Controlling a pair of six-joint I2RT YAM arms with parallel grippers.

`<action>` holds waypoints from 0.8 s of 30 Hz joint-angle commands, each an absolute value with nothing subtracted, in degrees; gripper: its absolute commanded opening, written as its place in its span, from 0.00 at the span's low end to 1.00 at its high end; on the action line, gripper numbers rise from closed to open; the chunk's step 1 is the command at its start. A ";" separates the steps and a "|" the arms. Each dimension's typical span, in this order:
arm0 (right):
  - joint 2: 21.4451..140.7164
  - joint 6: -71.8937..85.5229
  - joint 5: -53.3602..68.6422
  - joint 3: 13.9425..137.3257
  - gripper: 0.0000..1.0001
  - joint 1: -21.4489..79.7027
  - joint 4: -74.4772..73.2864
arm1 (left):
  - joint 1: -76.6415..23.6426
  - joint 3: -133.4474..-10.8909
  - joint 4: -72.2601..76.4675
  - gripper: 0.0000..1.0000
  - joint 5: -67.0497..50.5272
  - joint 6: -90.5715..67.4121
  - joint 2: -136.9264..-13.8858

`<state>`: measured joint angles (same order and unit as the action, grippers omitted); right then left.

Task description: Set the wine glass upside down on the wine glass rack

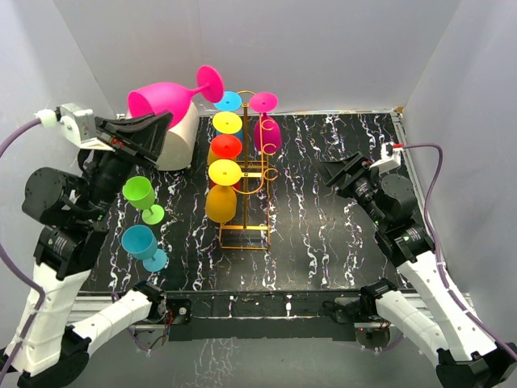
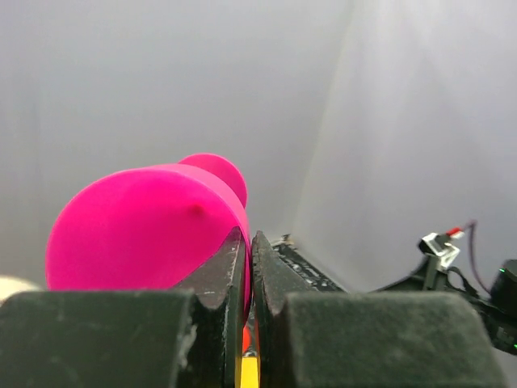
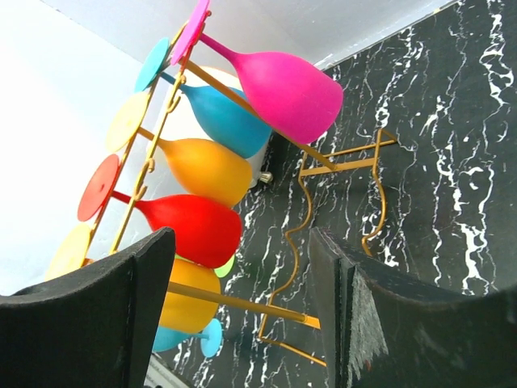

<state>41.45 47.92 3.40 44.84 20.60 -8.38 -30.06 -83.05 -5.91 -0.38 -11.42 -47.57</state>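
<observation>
The magenta wine glass (image 1: 164, 100) is tipped sideways.

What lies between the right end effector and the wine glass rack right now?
Nothing but bare black marbled table separates the open right end effector from the wine glass rack, as the top external view shows.

Black white-veined table (image 1: 323, 242), plain white walls (image 1: 323, 48) around
</observation>
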 commanded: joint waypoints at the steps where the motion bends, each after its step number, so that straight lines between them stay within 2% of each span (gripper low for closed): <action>1: 38.67 51.16 5.55 46.86 0.66 20.55 -2.64 | -29.77 -84.85 4.33 0.00 -15.11 -14.57 -52.04; 5: 36.44 54.42 5.20 46.54 0.66 20.56 -1.42 | -29.73 -84.82 10.33 0.00 -21.71 -19.71 -56.30; 15: 34.27 63.00 9.52 45.55 0.69 20.56 6.68 | -30.71 -82.29 24.21 0.00 -25.34 -31.89 -64.75; 24: 34.95 71.81 3.42 46.07 0.66 20.57 12.52 | -44.57 -81.25 25.88 0.00 -15.63 -23.58 -70.25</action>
<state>34.74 66.78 6.31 44.82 20.60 6.17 -40.82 -81.67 20.38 -19.42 -27.18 -69.65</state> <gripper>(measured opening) 0.663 0.020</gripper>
